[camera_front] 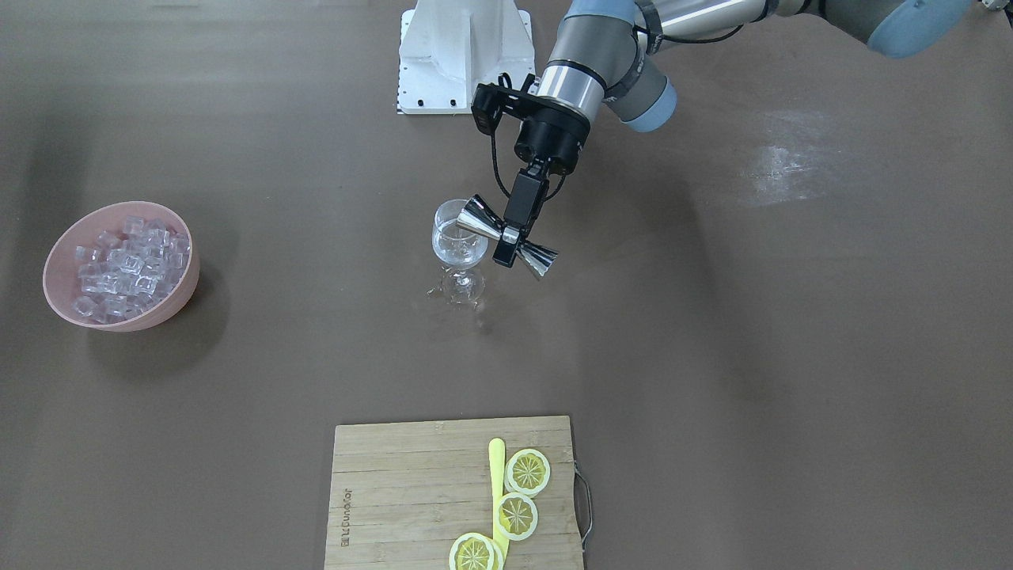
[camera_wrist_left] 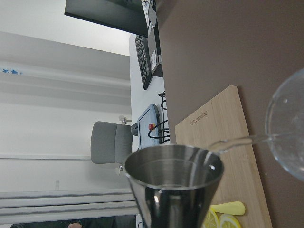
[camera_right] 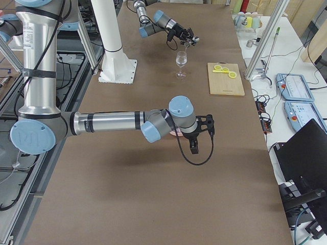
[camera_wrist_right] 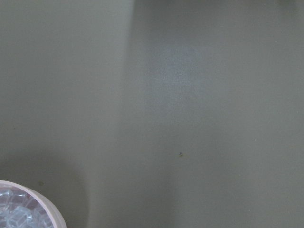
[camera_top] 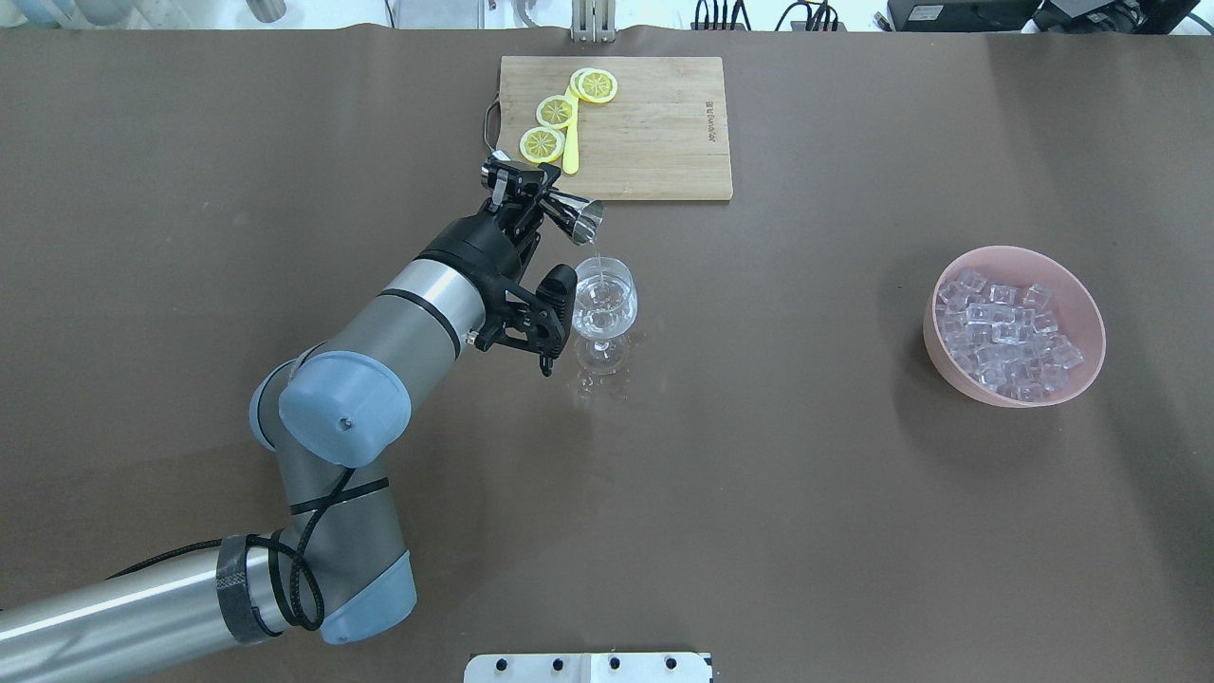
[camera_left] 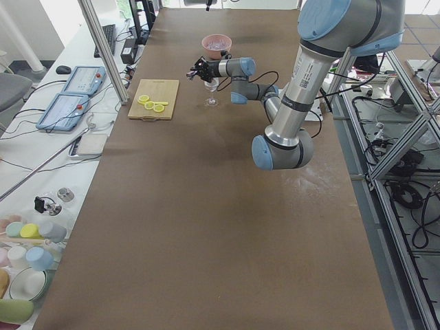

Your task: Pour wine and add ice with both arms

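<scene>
My left gripper is shut on the waist of a steel jigger and holds it tilted over a clear stemmed glass at mid-table. In the left wrist view a thin clear stream of wine runs from the jigger's rim into the glass. The ice is heaped in a pink bowl, also seen in the overhead view. My right gripper shows only in the exterior right view, over the bowl; I cannot tell whether it is open or shut.
A wooden cutting board with lemon slices and a yellow knife lies at the table's far edge from the robot. The white pedestal base stands behind the glass. Small clear droplets lie by the glass foot.
</scene>
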`<state>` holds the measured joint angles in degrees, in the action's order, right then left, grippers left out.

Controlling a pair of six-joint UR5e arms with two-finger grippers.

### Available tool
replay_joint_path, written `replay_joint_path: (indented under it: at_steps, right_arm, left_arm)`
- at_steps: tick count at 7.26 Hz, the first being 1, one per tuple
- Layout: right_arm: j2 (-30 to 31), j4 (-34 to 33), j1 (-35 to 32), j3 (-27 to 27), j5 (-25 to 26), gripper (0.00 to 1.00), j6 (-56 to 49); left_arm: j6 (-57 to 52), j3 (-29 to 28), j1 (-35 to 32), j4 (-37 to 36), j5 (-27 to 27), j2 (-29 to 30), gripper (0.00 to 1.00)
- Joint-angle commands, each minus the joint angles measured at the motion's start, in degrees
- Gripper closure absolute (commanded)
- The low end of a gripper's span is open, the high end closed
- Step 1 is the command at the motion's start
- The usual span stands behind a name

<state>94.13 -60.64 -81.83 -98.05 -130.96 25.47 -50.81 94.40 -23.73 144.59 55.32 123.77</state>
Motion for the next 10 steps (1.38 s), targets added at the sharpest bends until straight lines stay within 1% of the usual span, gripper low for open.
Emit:
replay_joint_path:
  at_steps: [1, 2, 3, 4, 5, 6, 7, 8, 9, 10]
  right_arm:
    - [0.0, 0.0, 0.0, -0.1, -0.1, 0.0, 0.1]
    - [0.0, -0.1, 0.0, -0.4, -0.1, 0.0, 0.1]
    - [0.0, 0.0, 0.0, -0.5, -0.1, 0.0, 0.1]
    - [0.1, 0.0, 0.0, -0.8, -0.2, 0.0, 0.1]
    - [0.2, -0.1, 0.0, -0.8, -0.2, 0.0, 0.1]
    - [0.2, 0.0, 0.0, -0.9, -0.2, 0.0, 0.1]
    - [0.2, -0.1, 0.0, -0.8, -0.1, 0.0, 0.1]
    - [0.2, -0.1, 0.0, -0.8, -0.1, 0.0, 0.1]
    - [0.2, -0.1, 0.0, -0.7, -0.1, 0.0, 0.1]
    - [0.1, 0.0, 0.0, -0.7, -0.1, 0.0, 0.1]
  left_arm:
    - [-5.8, 0.5, 0.0, 0.1, -0.1, 0.1, 1.0]
    - [-8.0, 0.4, 0.0, 0.1, -1.6, -0.1, 1.0]
    - [-12.7, 0.5, 0.0, 0.1, -2.4, 0.1, 1.0]
    - [-12.6, 0.4, 0.1, 0.5, -2.4, 0.1, 1.0]
    - [-8.0, 0.5, 0.2, 2.7, -2.3, 1.2, 1.0]
    - [2.3, 0.3, 0.2, 6.1, -2.1, 0.5, 1.0]
    - [13.2, 0.1, 0.0, 7.7, -2.4, 0.5, 1.0]
    - [21.3, -0.3, -1.8, 7.8, -2.3, 0.2, 1.0]
    - [26.7, -0.5, -5.4, 7.9, 0.1, -1.7, 1.0]
    - [32.9, -2.4, -8.5, 6.4, 0.7, -3.0, 1.0]
